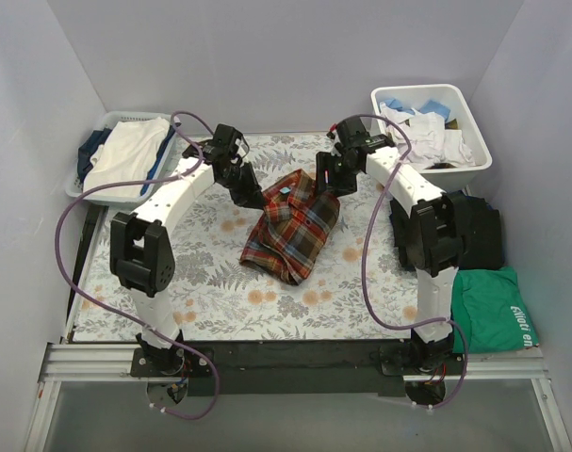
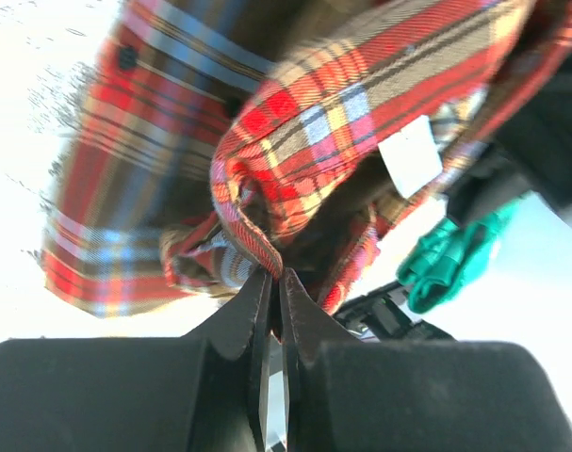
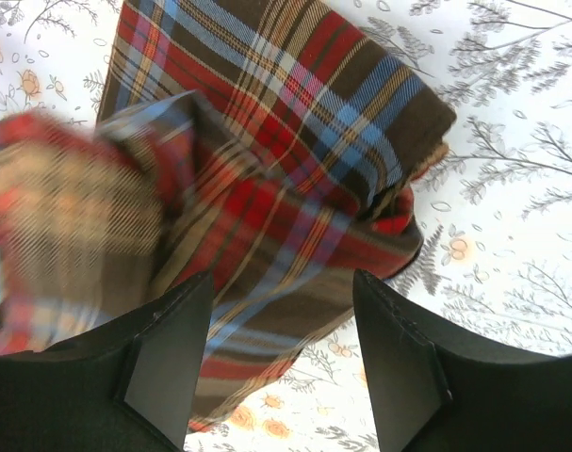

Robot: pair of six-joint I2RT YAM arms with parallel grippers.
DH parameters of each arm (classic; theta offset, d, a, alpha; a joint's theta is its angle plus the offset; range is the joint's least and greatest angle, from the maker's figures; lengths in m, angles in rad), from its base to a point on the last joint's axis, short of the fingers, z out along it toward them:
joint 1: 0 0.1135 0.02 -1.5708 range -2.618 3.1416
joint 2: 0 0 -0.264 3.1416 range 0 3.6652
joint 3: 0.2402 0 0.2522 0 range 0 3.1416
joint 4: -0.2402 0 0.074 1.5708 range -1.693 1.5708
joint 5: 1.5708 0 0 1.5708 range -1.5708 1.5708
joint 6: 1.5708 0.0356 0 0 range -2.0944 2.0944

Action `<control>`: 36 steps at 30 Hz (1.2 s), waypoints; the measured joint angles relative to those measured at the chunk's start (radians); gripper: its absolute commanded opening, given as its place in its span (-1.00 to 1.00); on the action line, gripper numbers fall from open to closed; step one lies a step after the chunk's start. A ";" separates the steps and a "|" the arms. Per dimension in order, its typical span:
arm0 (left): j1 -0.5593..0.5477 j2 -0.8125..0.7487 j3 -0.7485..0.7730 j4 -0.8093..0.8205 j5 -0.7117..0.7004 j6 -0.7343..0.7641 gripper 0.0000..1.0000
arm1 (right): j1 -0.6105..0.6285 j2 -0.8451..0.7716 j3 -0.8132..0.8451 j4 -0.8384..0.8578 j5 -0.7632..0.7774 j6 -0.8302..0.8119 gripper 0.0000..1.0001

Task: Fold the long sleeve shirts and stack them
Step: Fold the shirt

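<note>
My left gripper (image 2: 274, 278) is clenched on a thin ridge of the plaid shirt (image 2: 342, 104). The jaws are pressed together with a fold of its edge caught right at the tips, and the rest of the cloth bunches up and away in front of them. My right gripper (image 3: 284, 282) is released, with its fingers spread wide above the same shirt. From there the plaid fills the space between and ahead of my fingers, with a raised, blurred fold off to one side. I cannot tell whether either pad touches the fabric yet. From above, the shirt lies half folded on the floral table (image 1: 220, 282), its far end directly under both my grippers and its bulk running back toward my bases between the two arms. The black folded garments (image 1: 474, 235) lie well off to the outside of my right arm, apart from anything I hold. I judge the step in hand to be taking the far end in both grippers so it can be folded over. To do it well, I think my right should come down on the matching corner and catch only the top layers, as my left seems to have done. I should not lift until both sides are held. A one-sided pull would likely skew the fold and drag the bundle across the table. After that I would raise both sides level, keep the edge between them lightly taut, and lay it down square on the body.
</note>
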 measured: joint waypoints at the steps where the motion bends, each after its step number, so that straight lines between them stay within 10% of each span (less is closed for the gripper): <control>1: 0.000 -0.023 0.000 -0.002 0.001 -0.002 -1.00 | 0.000 0.012 0.005 0.001 -0.008 -0.001 0.33; 8: -0.002 -0.099 -0.095 -0.001 0.002 -0.005 -0.86 | 0.003 0.101 0.029 0.001 -0.053 -0.016 0.32; 13: -0.002 -0.101 -0.236 -0.021 -0.026 -0.010 0.14 | 0.012 0.162 0.059 -0.003 -0.058 -0.023 0.28; 17: -0.002 -0.101 -0.286 -0.060 -0.108 -0.029 0.41 | 0.018 0.198 0.087 -0.006 -0.043 -0.034 0.29; 36: 0.001 -0.317 -0.291 0.031 -0.217 -0.045 0.54 | 0.018 0.087 0.106 0.084 0.024 -0.060 0.30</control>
